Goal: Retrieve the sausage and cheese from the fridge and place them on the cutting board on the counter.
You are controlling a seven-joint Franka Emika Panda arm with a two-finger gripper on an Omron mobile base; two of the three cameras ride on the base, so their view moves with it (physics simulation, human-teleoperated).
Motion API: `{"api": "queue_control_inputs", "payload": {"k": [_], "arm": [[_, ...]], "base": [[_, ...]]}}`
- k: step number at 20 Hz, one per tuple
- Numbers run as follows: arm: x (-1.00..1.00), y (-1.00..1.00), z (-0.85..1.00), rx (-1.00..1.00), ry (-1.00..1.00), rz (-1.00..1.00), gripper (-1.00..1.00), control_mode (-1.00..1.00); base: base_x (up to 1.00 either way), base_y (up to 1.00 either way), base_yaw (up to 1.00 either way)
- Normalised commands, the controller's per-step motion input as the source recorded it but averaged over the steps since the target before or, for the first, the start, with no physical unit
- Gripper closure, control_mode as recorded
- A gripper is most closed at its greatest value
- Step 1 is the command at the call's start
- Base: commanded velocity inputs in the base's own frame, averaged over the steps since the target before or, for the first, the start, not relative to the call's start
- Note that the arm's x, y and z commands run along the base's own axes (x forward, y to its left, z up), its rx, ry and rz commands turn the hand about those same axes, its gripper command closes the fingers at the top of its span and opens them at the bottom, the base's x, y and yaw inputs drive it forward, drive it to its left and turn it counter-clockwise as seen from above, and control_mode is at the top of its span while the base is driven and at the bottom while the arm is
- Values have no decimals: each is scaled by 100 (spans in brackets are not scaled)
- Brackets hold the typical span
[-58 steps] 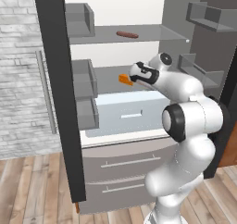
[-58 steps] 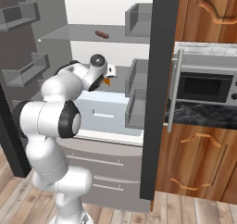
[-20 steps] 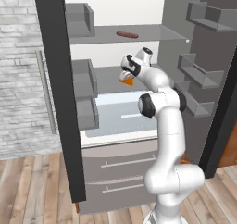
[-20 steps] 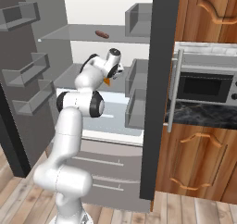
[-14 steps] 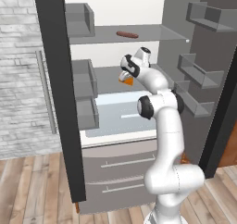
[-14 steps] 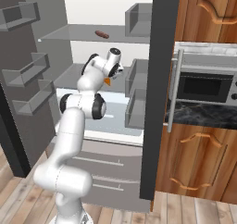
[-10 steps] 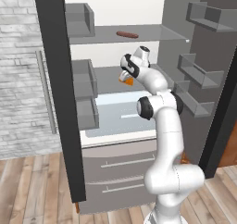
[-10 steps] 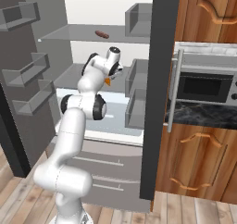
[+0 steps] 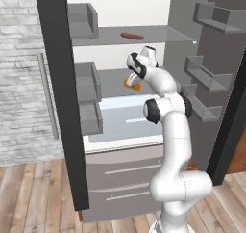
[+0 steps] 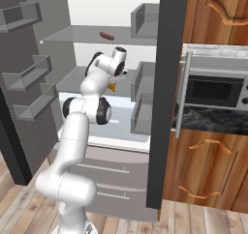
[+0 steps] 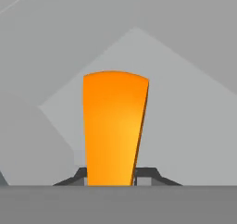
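The cheese [image 11: 115,130], a bright orange wedge, stands between my fingertips in the hand view, with the jaws pressed on both its sides. It sits on the middle shelf of the open fridge [image 9: 54,83], where my gripper [image 9: 131,76] reaches in over the cheese [image 9: 132,84]. From the right side, the gripper [image 10: 115,80] covers most of the cheese [image 10: 112,87]. The reddish-brown sausage [image 9: 132,35] lies on the glass shelf above, also seen as the sausage [image 10: 106,36]. A strip of black counter [image 10: 213,119] shows under the microwave. The cutting board is out of view.
Door bins [image 9: 87,85] line the left fridge door and more bins [image 9: 206,78] the right one. A pale crisper drawer [image 9: 122,123] sits below the cheese shelf, over two grey drawers [image 9: 125,179]. A microwave [image 10: 213,90] and wooden cabinets [image 10: 208,172] stand to the right.
The jaws have closed from wide open onto the cheese. The arm has stayed reaching into the middle shelf, and the sausage has not moved.
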Motion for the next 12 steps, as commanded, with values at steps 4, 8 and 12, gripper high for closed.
{"api": "queue_control_inputs", "payload": {"k": [4, 8, 12], "arm": [[-83, 0, -32, 0, 0, 9, 100, -100], [-93, 0, -12, 3, 0, 6, 100, -100], [-94, 9, 0, 3, -1, 0, 100, -100]], "base": [[0, 0, 0], [0, 0, 0], [0, 0, 0]]}}
